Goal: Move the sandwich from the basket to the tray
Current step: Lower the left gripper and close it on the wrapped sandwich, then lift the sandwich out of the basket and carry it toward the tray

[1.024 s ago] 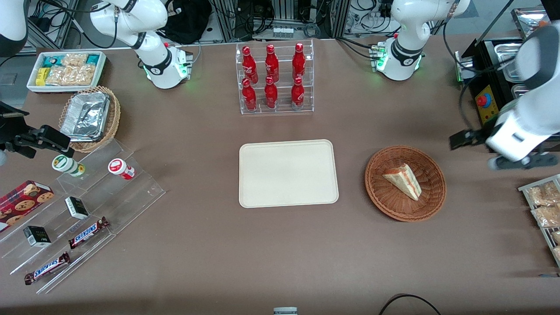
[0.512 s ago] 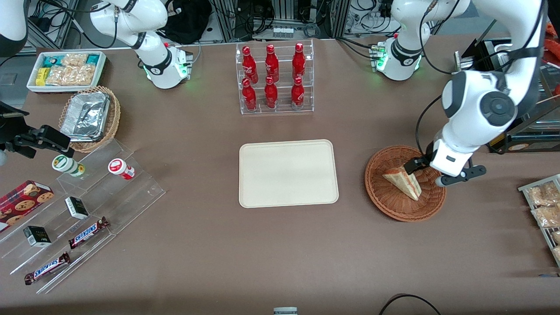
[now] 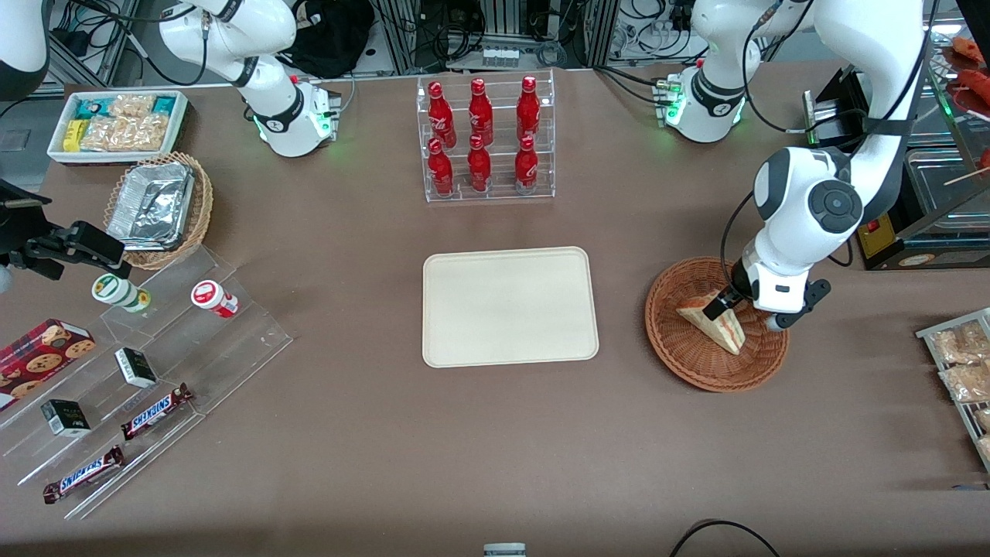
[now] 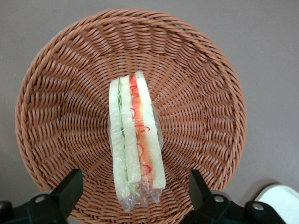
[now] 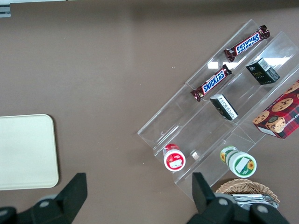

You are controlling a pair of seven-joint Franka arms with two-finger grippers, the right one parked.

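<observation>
The sandwich [image 3: 718, 325], a wrapped pale wedge with green and orange-red filling, lies in the round reddish-brown basket [image 3: 696, 376] toward the working arm's end of the table. My left gripper [image 3: 744, 313] hangs low over the basket and is open. In the left wrist view the sandwich [image 4: 135, 135] rests on its side in the basket [image 4: 201, 70]. It is still below the open gripper [image 4: 134, 187], and neither of the black fingers [image 4: 70, 187] touches it. The cream tray [image 3: 510, 305] lies flat beside the basket at the table's middle, with nothing on it.
A clear rack of red bottles [image 3: 486, 139] stands farther from the front camera than the tray. A black control box [image 3: 870, 224] and a rack of snack packets [image 3: 959, 363] flank the basket. Acrylic steps with snacks [image 3: 139, 371] and a foil-tray basket [image 3: 158, 209] sit toward the parked arm's end.
The left arm came down over the basket, then settled lower and closer to the sandwich. The sandwich has not moved.
</observation>
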